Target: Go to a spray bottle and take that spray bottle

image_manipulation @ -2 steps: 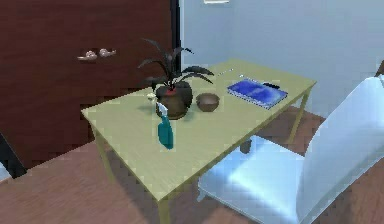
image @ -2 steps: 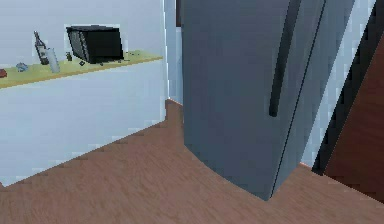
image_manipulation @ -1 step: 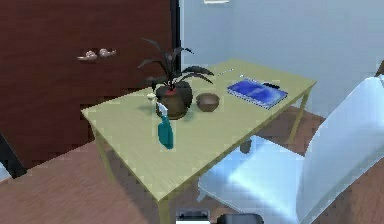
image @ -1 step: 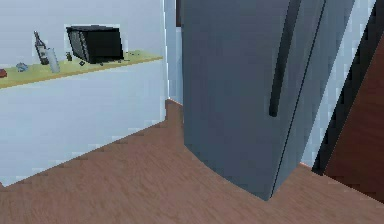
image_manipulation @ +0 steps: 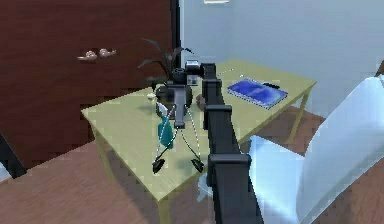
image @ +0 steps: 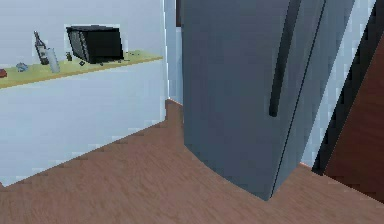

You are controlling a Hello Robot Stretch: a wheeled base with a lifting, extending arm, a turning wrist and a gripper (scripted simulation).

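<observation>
Nearest in the arm side view, the arm [image_manipulation: 226, 170] rises as a dark bar from the bottom edge, with a white chair [image_manipulation: 330, 150] just to its right. At the arm's far end, the gripper [image_manipulation: 177, 150] hangs over an olive table [image_manipulation: 120, 125], its thin fingers [image_manipulation: 160, 158] pointing down. A small teal bottle [image_manipulation: 165, 129] shows at the gripper, with the tabletop behind it. Whether the gripper is grasping the bottle or has nothing in it cannot be told. A blue book [image_manipulation: 257, 92] lies on the far right of the table, and a dark brown door [image_manipulation: 60, 80] stands beyond on the left. In the forward view, a grey refrigerator [image: 250, 90] looms near on the right. Far left, a counter [image: 80, 110] carries a black microwave [image: 95, 43] and a dark bottle [image: 41, 48].
</observation>
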